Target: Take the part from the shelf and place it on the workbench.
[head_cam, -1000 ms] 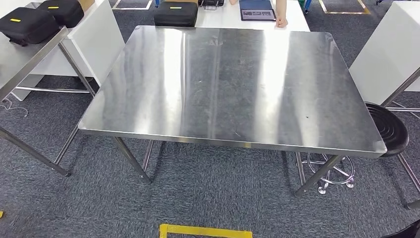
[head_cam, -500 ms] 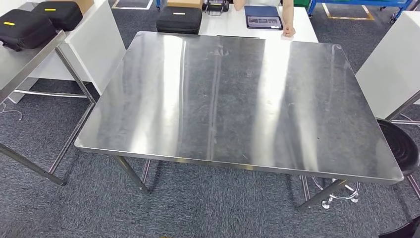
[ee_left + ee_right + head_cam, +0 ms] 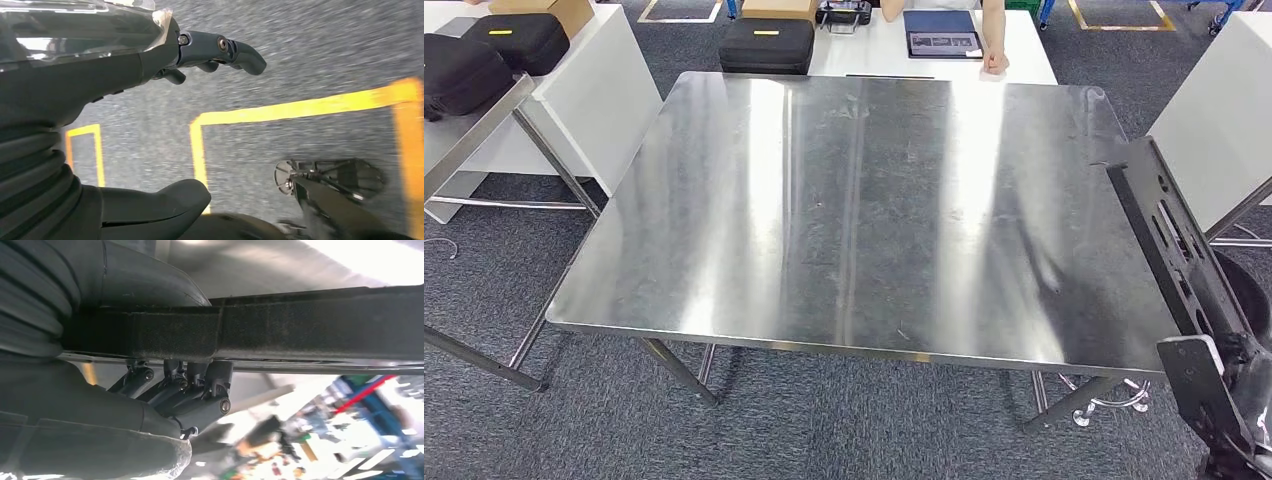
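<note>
I have the part (image 3: 1169,240), a long black perforated metal plate, hanging over the right edge of the steel worktop (image 3: 854,200) and not yet set down; it looks stiff and fairly heavy, so I judge a firm hold near one end suits it. My right hand (image 3: 185,390) clasps its lower end, fingers wrapped round the bar. My left hand (image 3: 150,65) hangs slack and empty above the floor.

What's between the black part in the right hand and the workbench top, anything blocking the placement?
Nothing visible. The right hand grips the long black part, which hangs over the right edge of the steel workbench. The bench surface beside it is bare.
</note>
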Robot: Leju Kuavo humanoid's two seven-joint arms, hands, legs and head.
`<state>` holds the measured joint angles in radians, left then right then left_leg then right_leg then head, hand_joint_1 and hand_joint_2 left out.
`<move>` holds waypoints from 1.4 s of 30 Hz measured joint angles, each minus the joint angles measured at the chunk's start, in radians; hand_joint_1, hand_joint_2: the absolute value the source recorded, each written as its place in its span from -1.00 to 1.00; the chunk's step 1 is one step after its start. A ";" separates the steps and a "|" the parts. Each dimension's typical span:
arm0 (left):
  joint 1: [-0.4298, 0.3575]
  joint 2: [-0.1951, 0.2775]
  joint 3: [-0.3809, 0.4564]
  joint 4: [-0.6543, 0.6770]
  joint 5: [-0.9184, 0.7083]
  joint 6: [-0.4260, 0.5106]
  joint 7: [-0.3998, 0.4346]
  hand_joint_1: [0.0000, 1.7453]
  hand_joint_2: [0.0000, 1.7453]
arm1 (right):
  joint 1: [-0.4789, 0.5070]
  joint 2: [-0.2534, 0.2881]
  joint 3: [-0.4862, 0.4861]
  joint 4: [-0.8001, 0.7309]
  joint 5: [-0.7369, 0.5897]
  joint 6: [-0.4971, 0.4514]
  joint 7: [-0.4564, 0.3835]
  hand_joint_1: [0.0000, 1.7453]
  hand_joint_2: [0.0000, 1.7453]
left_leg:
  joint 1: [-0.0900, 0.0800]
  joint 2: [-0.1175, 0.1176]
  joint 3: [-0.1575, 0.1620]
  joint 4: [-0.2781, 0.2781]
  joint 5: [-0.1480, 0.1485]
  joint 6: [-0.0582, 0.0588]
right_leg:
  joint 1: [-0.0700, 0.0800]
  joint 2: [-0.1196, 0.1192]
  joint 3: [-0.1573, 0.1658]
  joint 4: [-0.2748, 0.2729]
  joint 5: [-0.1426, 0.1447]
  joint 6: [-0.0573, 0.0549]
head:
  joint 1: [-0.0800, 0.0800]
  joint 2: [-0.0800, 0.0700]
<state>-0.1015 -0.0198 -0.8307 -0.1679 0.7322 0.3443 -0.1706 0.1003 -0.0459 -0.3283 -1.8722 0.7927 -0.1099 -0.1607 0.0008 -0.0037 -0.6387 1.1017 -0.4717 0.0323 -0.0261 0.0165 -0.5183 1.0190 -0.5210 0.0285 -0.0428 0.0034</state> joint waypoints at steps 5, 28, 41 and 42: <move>-0.013 -0.002 -0.018 -0.004 -0.013 -0.010 0.004 -1.00 1.00 | -0.100 -0.110 0.079 0.127 0.016 0.029 0.011 1.00 1.00 | -0.014 -0.003 0.027 -0.064 0.013 -0.002 | 0.012 -0.008 0.008 -0.002 -0.010 0.016 | 0.001 0.000; -0.028 -0.011 -0.043 -0.027 -0.064 0.031 0.067 -1.00 1.00 | -1.225 -0.045 0.951 1.403 0.613 0.141 0.235 1.00 1.00 | -0.018 -0.013 0.021 -0.065 0.022 0.019 | 0.007 -0.019 0.011 -0.016 0.001 0.034 | 0.001 0.000; -0.028 -0.016 -0.034 -0.027 -0.060 0.099 0.050 -1.00 1.00 | -1.217 0.046 1.044 1.447 0.625 0.087 0.198 1.00 1.00 | -0.018 -0.011 0.022 -0.065 0.022 0.018 | 0.007 -0.017 0.010 -0.017 0.001 0.034 | 0.001 0.000; -0.028 -0.016 -0.034 -0.027 -0.060 0.101 0.050 -1.00 1.00 | -1.217 0.047 1.046 1.449 0.624 0.085 0.194 1.00 1.00 | -0.018 -0.011 0.022 -0.065 0.021 0.018 | 0.007 -0.017 0.010 -0.017 0.001 0.034 | 0.001 0.000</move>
<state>-0.1294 -0.0360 -0.8646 -0.1953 0.6723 0.4455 -0.1202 -1.1169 0.0014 0.7173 -0.4233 1.4167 -0.0251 0.0336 -0.0172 -0.0144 -0.6171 1.0366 -0.4502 0.0507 -0.0188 -0.0003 -0.5081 1.0025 -0.5201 0.0621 -0.0420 0.0034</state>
